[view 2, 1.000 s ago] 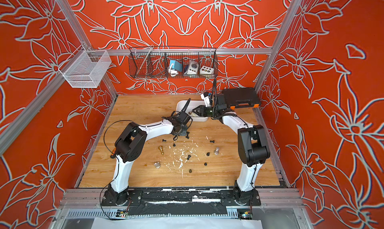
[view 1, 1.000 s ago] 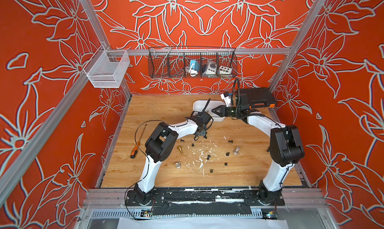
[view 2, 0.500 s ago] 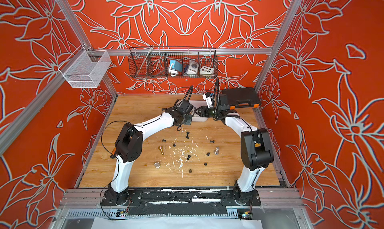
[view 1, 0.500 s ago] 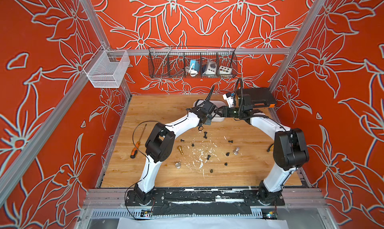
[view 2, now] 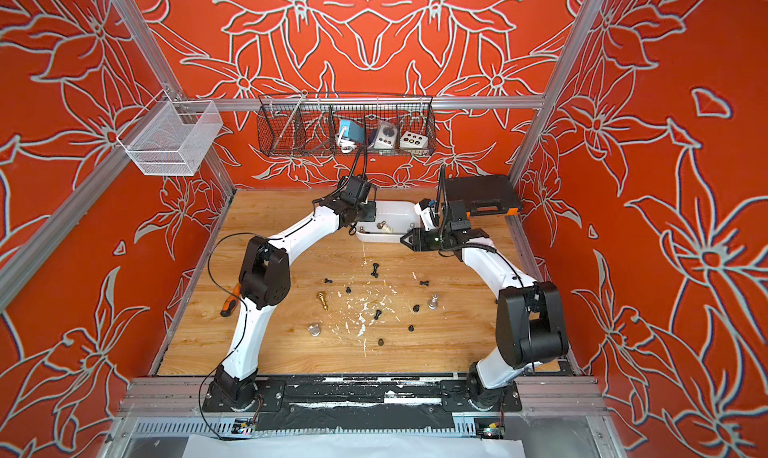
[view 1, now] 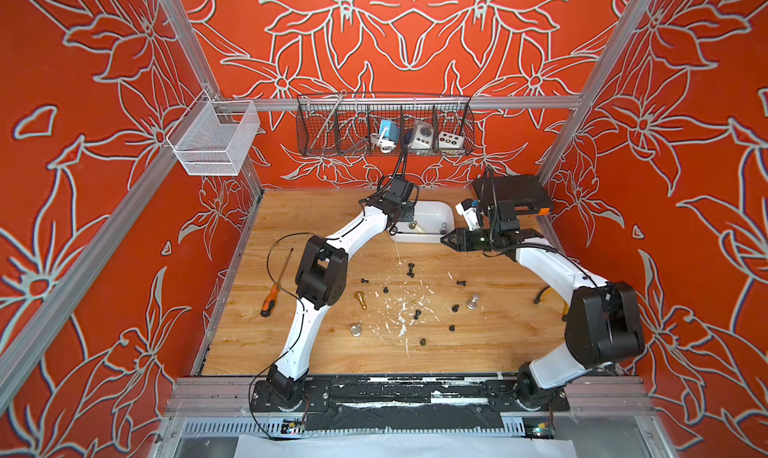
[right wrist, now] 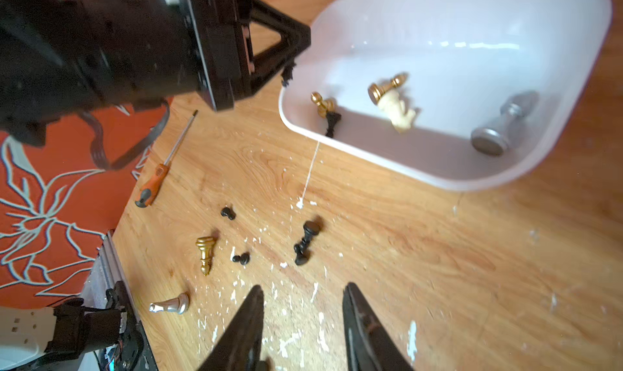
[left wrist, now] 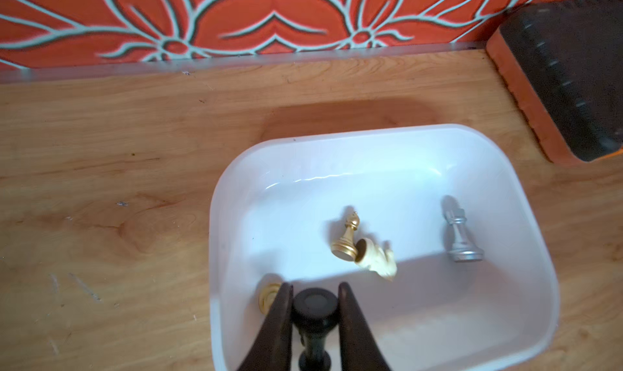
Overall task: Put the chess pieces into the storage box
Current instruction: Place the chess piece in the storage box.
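A: What was found nearest, on the tabletop [view 1: 498, 343]?

B: Loose chess pieces [view 1: 417, 313] were seen scattered across it: a silver one [view 1: 355, 330], a gold one [view 1: 360, 300], a second silver one [view 1: 472, 301] and a number of small black ones. That share of the task was judged not yet done.

A: And a little further in?

B: The right jaws were held open above the tabletop, just short of the box, and nothing was seen between them.

A: Where was the box placed?

B: The white box [left wrist: 215, 217] was set toward the far wall, near a black case [view 1: 523, 187]. A gold piece [left wrist: 347, 238], a cream piece [left wrist: 376, 259] touching it, and a silver piece [left wrist: 460, 238] set apart were already lying inside.

A: Which step was taken to be in hand?

B: The release. The left jaws were closed on a black piece [left wrist: 314, 312], which was held over the inside of the box, close to one corner.

A: What was called for next?

B: Only an opening of the left jaws, so that the piece could be dropped in. As it was held near the rim, a slight shift inward might first have been wanted. After that, one of the loose pieces could be fetched.
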Controlling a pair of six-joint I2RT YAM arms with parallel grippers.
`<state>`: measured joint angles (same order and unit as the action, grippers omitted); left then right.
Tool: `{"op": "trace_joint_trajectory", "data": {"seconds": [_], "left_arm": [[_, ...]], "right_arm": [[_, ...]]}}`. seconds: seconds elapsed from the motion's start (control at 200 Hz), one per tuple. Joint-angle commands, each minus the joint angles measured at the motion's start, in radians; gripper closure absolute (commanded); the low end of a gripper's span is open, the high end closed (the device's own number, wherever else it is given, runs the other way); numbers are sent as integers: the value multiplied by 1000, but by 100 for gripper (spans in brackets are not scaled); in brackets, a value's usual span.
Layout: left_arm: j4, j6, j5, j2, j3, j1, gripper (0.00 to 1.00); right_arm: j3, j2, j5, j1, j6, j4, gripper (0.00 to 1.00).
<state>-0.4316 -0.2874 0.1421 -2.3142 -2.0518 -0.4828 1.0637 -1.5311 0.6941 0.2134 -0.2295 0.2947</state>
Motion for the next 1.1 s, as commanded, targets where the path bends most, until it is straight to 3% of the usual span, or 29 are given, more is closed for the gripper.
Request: {"op": "trace_joint_trajectory", "data": {"seconds": [0.0,0.42,0.585,1.096], "left_arm": [[19,10,-70,-44,-33,18,78],[70,-13,-130,-168,-143,30,75],[109,-48,-128,-170,-121,41,69],[152,-63,-150,-125,-113,44,65]], "right_arm": [[-64,64,-68,-5,22,61,59],[-93,126,-140,-6,38,163,59],[-77,121,-131,-6,43,175,59],[-77,131,-133,-7,51,190,59]]}}
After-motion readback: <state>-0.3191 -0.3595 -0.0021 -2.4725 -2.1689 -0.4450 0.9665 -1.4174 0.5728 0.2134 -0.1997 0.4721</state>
